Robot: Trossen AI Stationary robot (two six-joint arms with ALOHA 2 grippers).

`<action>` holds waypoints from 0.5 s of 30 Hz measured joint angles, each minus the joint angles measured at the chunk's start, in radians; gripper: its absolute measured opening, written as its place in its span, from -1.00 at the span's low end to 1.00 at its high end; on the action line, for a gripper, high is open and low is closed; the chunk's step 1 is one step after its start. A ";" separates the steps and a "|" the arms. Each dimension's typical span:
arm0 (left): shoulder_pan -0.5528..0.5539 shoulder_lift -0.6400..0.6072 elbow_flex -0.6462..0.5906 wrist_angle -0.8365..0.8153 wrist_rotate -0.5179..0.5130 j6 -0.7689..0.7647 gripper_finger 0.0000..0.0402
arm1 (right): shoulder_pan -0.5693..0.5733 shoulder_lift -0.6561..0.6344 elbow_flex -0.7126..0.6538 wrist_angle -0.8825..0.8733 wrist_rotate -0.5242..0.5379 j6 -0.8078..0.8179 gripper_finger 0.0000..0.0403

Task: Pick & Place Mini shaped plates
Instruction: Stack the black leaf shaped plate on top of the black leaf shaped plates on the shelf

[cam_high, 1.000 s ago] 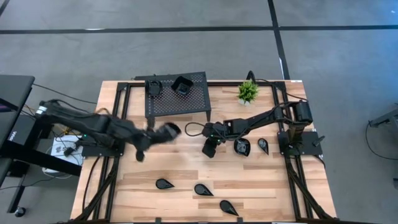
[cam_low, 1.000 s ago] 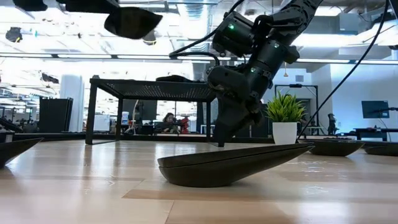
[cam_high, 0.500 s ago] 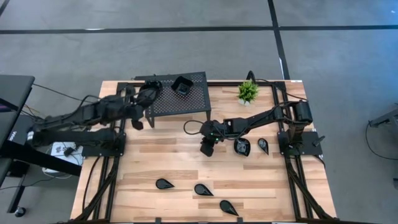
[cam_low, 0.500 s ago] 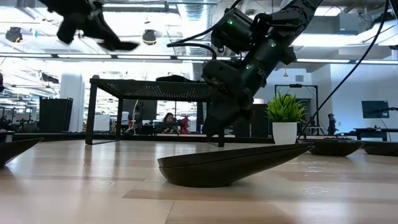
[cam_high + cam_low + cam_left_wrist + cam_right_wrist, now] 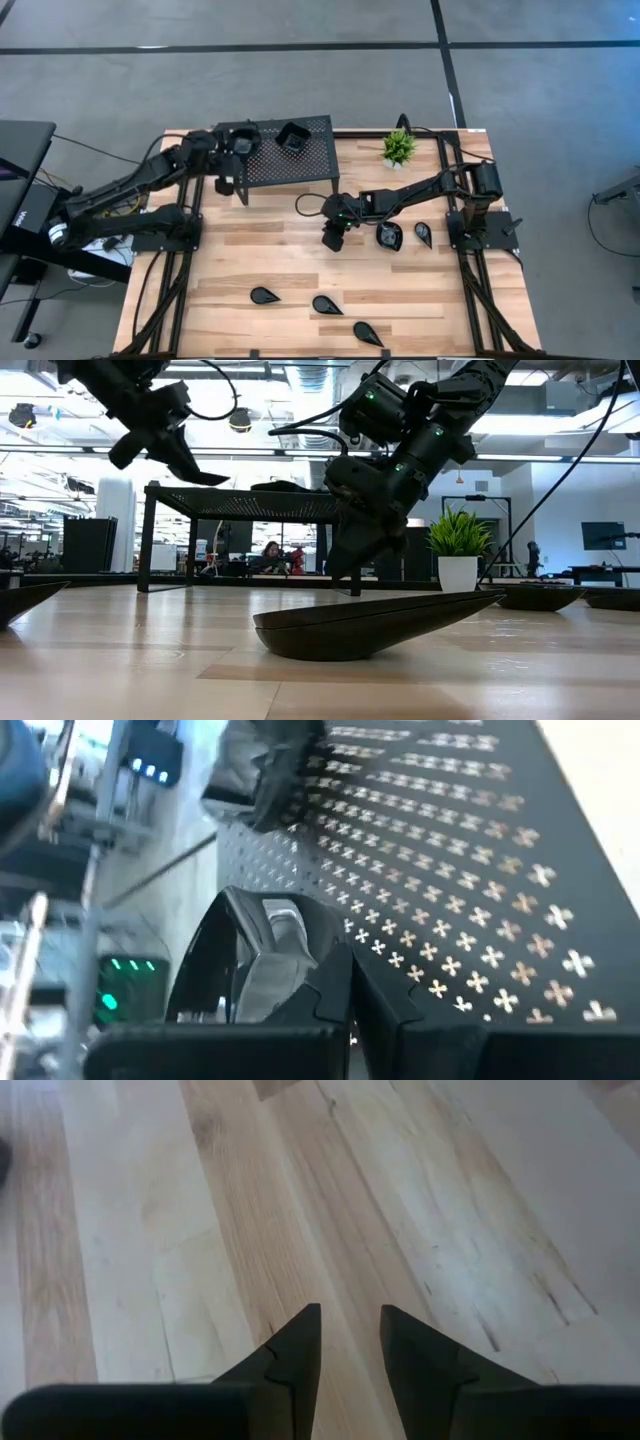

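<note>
High view: a pale wooden slatted table (image 5: 260, 260) carries a black perforated metal stand (image 5: 300, 160) along its far edge, with a small green potted plant (image 5: 398, 148) to the right of it. The left gripper (image 5: 240, 145) is over the stand's left end, its fingers clamped on a glossy black mini plate (image 5: 250, 960); the left wrist view shows this dish pinched by its rim just above the perforated top. A second small black dish (image 5: 292, 137) sits on the stand, further toward its middle.

The right gripper (image 5: 335, 237) hangs over bare wood near the table's centre, in front of the stand. Its two dark fingers (image 5: 295, 1345) stand slightly apart with nothing between them, as the right wrist view confirms.

Two teardrop-shaped black plates (image 5: 388, 236) lie just to the right of the right gripper, the smaller one (image 5: 424, 234) nearer the right arm's base. Three more teardrop plates (image 5: 264, 295) lie in a loose diagonal row near the table's front edge, the middle one (image 5: 326, 304) and the last one (image 5: 367, 333) each closer to the front.

Low view: the nearest teardrop plate (image 5: 370, 625) fills the foreground; the left gripper's plate (image 5: 195, 472) is seen tilted, above the level of the stand top.
</note>
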 joint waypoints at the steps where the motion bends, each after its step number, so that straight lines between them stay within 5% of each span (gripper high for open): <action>1: 0.007 0.000 0.000 0.006 0.000 -0.040 -0.96 | 0.000 0.000 0.000 0.000 0.000 -0.010 -0.50; 15: 0.015 0.004 0.000 0.113 -0.053 -0.448 -0.96 | 0.000 0.000 0.000 0.000 -0.002 -0.040 -0.50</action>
